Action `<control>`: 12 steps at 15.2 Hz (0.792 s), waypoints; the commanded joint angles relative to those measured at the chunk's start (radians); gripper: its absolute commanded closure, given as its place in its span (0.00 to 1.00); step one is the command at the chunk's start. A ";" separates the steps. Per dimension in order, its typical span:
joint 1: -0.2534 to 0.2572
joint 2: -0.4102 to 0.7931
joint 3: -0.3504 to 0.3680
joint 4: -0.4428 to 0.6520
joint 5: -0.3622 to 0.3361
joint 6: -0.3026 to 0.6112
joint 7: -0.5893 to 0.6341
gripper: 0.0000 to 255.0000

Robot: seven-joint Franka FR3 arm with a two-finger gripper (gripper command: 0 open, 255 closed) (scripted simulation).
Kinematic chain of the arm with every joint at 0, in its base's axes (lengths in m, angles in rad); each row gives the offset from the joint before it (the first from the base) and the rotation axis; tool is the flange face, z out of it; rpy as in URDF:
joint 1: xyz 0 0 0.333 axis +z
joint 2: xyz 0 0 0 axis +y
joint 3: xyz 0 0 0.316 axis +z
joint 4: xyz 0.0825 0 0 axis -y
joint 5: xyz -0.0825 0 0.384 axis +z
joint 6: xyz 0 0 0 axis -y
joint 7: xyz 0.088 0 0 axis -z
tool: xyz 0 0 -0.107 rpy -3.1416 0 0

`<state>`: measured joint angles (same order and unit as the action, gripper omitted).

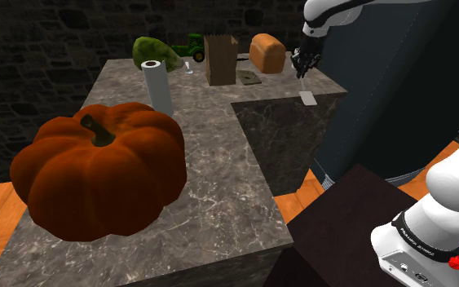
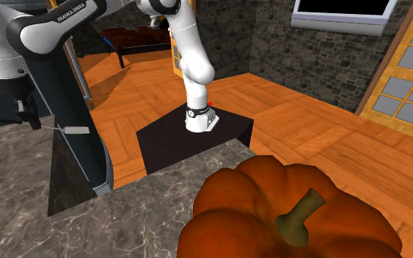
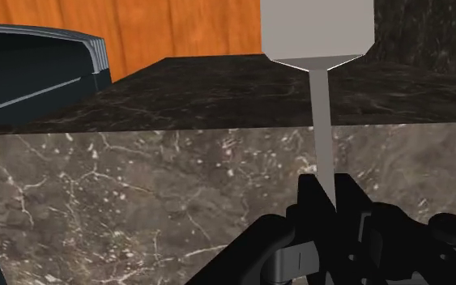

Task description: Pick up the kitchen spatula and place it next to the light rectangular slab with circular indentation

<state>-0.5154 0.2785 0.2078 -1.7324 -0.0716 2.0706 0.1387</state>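
Note:
My gripper hangs above the far right corner of the marble counter, shut on the thin handle of a pale grey spatula. The spatula hangs off the counter's surface, its flat blade pointing away from the hand. In the wrist view both black fingers clasp the handle over the counter's edge. The second exterior view has the gripper at the left, with the blade sticking out sideways. A flat greyish-green slab lies on the counter beside the paper bag, a short way from the gripper.
A big orange pumpkin fills the near counter. Behind it stand a paper towel roll, a brown paper bag, a bread loaf, a green toy tractor and a green lump. The dark stand is lower right.

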 commanded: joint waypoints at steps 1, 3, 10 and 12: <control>-0.013 0.058 -0.012 0.090 -0.006 -0.032 -0.028 1.00; -0.024 0.123 -0.022 0.187 -0.011 -0.064 -0.054 1.00; -0.045 0.325 -0.046 0.477 -0.025 -0.152 -0.116 1.00; -0.046 0.329 -0.047 0.457 -0.026 -0.128 -0.115 1.00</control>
<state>-0.5614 0.6034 0.1610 -1.2701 -0.0964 1.9322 0.0230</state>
